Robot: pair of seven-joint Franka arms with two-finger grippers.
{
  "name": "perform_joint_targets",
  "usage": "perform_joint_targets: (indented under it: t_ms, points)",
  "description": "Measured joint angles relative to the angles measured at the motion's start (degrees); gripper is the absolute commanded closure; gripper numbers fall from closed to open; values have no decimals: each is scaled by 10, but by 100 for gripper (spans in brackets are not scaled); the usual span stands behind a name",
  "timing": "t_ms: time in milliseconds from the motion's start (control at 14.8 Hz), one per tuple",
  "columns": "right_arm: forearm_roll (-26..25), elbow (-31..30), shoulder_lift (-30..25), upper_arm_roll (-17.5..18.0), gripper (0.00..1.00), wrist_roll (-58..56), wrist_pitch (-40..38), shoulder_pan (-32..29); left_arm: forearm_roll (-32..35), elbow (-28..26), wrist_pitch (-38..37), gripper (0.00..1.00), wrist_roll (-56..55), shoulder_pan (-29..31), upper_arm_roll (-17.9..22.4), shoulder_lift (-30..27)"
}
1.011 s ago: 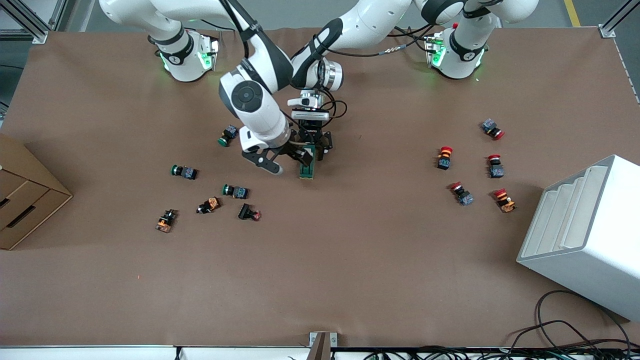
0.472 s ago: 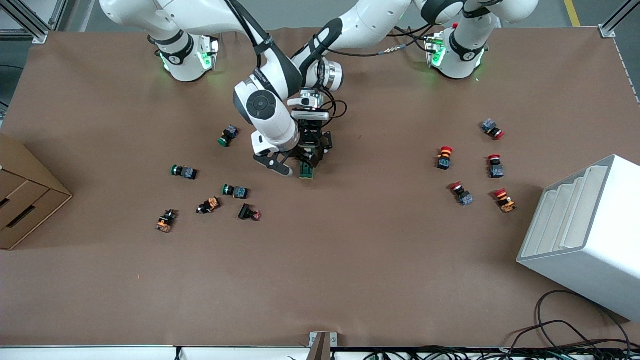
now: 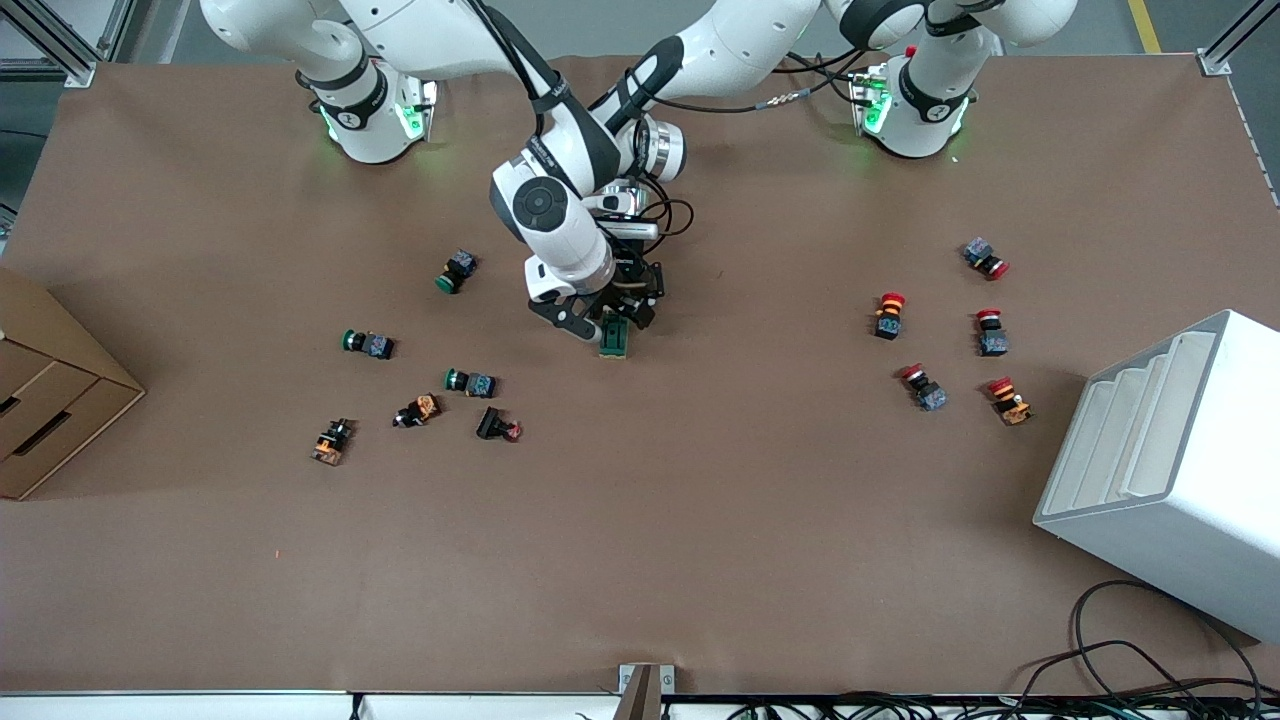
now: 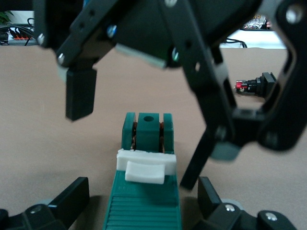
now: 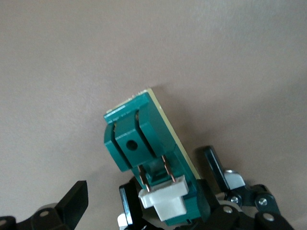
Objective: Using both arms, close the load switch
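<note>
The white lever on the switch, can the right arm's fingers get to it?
Probably yes. The right gripper hangs open right over the switch, and nothing covers the white lever. The left gripper flanks the switch's sides only.

A dark green body is shown by the load switch (image 3: 614, 339), with a white lever (image 4: 145, 165), copper-coloured contacts and a cream underside seen in the right wrist view. Around the load switch, the table (image 3: 700, 520) is covered in plain brown, and glossy white shells with black bands are worn by both arms (image 3: 560, 215), whose grippers are black. Toward the left arm's end from the load switch, red caps are carried by the buttons (image 3: 889, 314); toward the right arm's end, green caps (image 3: 366, 343).
</note>
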Motion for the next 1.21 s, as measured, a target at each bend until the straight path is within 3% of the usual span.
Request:
perform_joint_targets:
  t_ms: [607, 1213]
  points:
    - [31, -6, 17, 0, 0, 2, 56, 22, 0, 0, -1, 0, -3, 0, 0, 0]
    - [39, 7, 8, -4, 0, 25, 56, 9, 0, 0, -1, 0, -3, 0, 0, 0]
